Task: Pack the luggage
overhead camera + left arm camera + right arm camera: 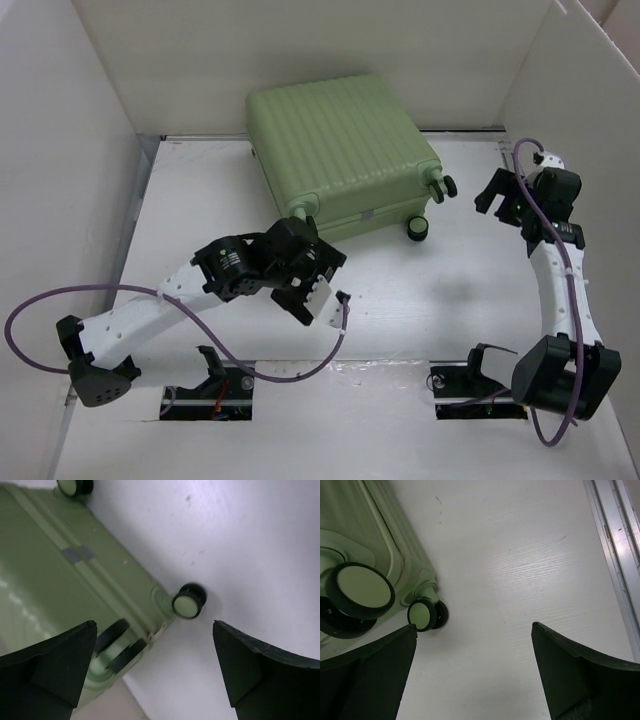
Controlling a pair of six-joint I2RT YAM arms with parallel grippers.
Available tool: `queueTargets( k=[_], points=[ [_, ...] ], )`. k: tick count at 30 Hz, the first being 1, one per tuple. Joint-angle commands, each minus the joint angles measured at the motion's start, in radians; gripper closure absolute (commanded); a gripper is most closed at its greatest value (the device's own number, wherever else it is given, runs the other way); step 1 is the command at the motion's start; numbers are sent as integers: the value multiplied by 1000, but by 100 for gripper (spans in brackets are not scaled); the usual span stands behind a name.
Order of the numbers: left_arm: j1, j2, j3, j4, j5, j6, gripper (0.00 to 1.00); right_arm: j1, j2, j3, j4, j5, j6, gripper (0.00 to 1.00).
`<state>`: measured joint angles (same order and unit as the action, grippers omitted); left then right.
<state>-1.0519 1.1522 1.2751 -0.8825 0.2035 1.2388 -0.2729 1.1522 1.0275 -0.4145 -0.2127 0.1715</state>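
Left fingers [50, 670] and right fingers [580, 675], both mine, spread wide and empty beside the closed luggage [340, 150].
Flat on the table [420, 300] by the far wall, the luggage hides its inside, and my wrist views cut off most of its shell. My left fingers hang just off its near edge, one covering part of a black wheel pair [120, 645]; my right fingers stand off its right side, apart from the corner wheels [362, 590]. A grey patch [77, 554] is too soft to identify.
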Motion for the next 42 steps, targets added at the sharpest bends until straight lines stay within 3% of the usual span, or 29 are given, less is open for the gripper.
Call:
queueTargets(
  k=[1,8,15,23,24,29,32,34,37,39,42],
  points=[
    [35,9,56,-90,-214,158,0,4,24,28,37,-36,-26,0],
    [115,-16,-65,57,-239,538,0,4,24,-29,68,-105,-35,0],
    [207,199,85,36,-216,637,0,4,6,-47,48,-114,-81,0],
    [227,268,30,148,-294,660,0,4,20,-76,66,-123,-92,0],
    [242,268,30,157,-308,660,4,4,33,-76,66,-123,-92,0],
    [262,290,20,215,-407,564,100,4,55,-76,88,-134,-92,0],
    [262,276,53,197,-368,504,100,4,55,-86,97,-134,-92,0],
    [262,267,95,153,-252,388,100,4,73,-86,123,-152,-83,0],
    [228,255,152,4,-162,267,100,4,125,-86,134,-152,-73,0],
    [201,210,87,-36,-162,257,100,14,167,-54,134,-120,-73,0],
    [159,150,-34,60,-188,246,100,14,265,-5,134,-106,-73,0]
  ],
)
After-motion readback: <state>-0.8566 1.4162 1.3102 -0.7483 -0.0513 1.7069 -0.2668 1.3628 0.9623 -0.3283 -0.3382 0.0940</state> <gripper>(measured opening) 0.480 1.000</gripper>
